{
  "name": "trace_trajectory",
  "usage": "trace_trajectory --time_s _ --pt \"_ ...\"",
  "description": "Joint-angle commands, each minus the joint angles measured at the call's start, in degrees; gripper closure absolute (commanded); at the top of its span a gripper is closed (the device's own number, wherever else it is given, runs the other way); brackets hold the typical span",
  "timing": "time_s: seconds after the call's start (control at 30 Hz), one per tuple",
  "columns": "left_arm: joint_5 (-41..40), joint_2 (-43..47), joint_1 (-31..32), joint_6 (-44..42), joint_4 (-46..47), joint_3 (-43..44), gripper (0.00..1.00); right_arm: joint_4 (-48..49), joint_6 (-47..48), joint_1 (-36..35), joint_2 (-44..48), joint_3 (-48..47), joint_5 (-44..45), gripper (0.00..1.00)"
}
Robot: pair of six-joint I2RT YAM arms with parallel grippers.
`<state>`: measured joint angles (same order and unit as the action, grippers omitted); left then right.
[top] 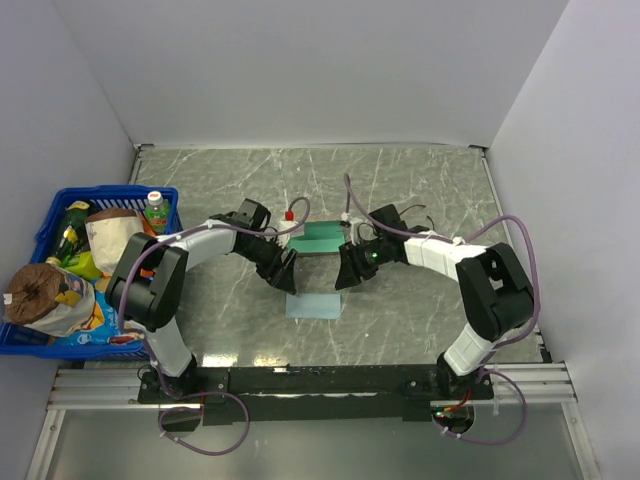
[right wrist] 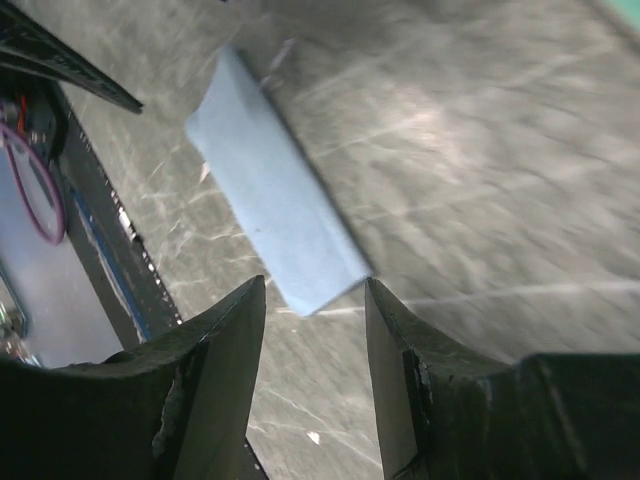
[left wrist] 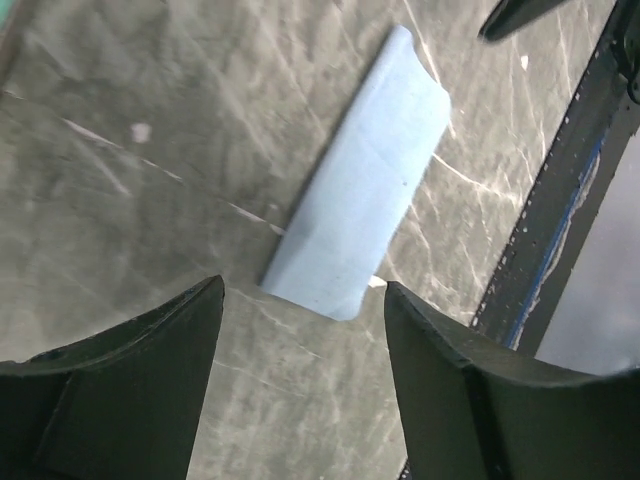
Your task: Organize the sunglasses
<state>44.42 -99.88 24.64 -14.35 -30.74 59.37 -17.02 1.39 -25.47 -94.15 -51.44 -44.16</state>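
So, the light blue cloth point(top: 313, 305) is lying flat on the tabletop point(top: 430, 180), and the two claws are hanging by its far corners. The left claw point(left wrist: 302, 290) is sitting with its jaws spread and nothing between them. The right claw point(right wrist: 314, 285) is gaping too, gripping nothing. The teal-lined case point(top: 322, 238) is lying open just beyond the cloth. I'm not spotting the sunglasses anywhere, so I can't tell where they are. A blue basket point(top: 110, 192) is sitting well left of the cloth.

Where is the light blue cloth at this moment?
In the top view, the light blue cloth lies on the table near its middle, directly on the arm-base side of the teal case.
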Motion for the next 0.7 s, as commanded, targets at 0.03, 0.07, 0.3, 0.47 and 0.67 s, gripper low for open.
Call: trace_trajectory --time_s 0.03,0.07,0.3,0.47,0.67 --pt "2.94 -3.03 -1.53 -0.77 2.88 1.45 0.29 1.81 -3.14 2.36 -1.03 -2.26 0.13 0.48" --pt "4.34 -3.57 -1.88 -0.68 3.05 1.45 0.29 2.16 -3.32 2.27 -1.21 -2.26 -0.48 0.48" --pt "6.64 -6.82 -2.93 -0.94 2.35 2.23 0.31 1.72 -4.99 2.27 -4.81 -3.75 -1.98 0.49" --pt "8.22 -8.75 -3.11 -2.78 -1.33 3.47 0.36 1.02 -4.99 2.36 -5.78 -4.28 -2.07 0.49" --pt "7.87 -9.55 -3.11 -5.86 -6.07 3.82 0.41 1.37 -4.73 2.36 -4.82 -3.93 -1.89 0.49"
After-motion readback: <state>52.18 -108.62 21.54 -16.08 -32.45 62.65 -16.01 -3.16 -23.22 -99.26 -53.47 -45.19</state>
